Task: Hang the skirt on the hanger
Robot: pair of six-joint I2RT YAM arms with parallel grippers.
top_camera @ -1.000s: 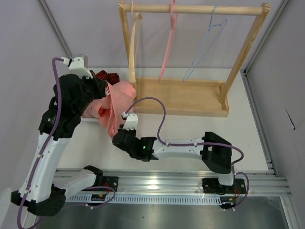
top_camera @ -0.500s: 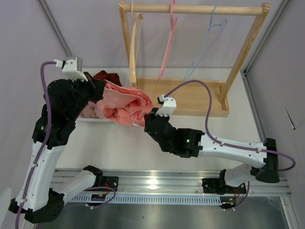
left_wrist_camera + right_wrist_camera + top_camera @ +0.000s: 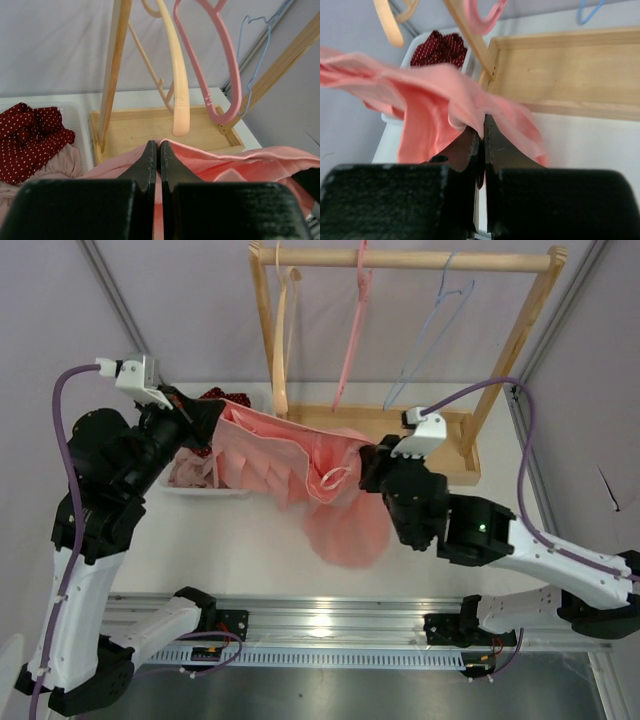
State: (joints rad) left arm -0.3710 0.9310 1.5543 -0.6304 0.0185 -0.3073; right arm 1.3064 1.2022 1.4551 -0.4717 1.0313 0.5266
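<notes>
Top view: the skirt [image 3: 290, 455] hangs stretched in the air in front of the rack [image 3: 400, 259], strung between both claws. The left claw [image 3: 212, 412] is pinched tight on one end, out past the rack's left post. The right claw [image 3: 368, 462] is pinched tight on the other end, before the middle of the rack's base, and a fan of cloth sags below it. The hanger [image 3: 425, 340] dangles from the rack's bar, rightmost of three and apart from the skirt. A pink hanger [image 3: 352, 330] is at mid-bar and a wooden hanger [image 3: 281, 340] by the left post. Left of the rack a bin [image 3: 205, 492] holds a red dotted cloth [image 3: 218, 397] and a mauve cloth [image 3: 188, 472]

Left wrist view: this one shows the grip up close, fingers pressed together with pink cloth rising on either side. Beyond them lies the rack's base, and the hanger hangs by its right post

Right wrist view: fingers meet on a fold of the skirt, which runs off leftward, blurred. Only the hangers' lower tips show above the rack's base
</notes>
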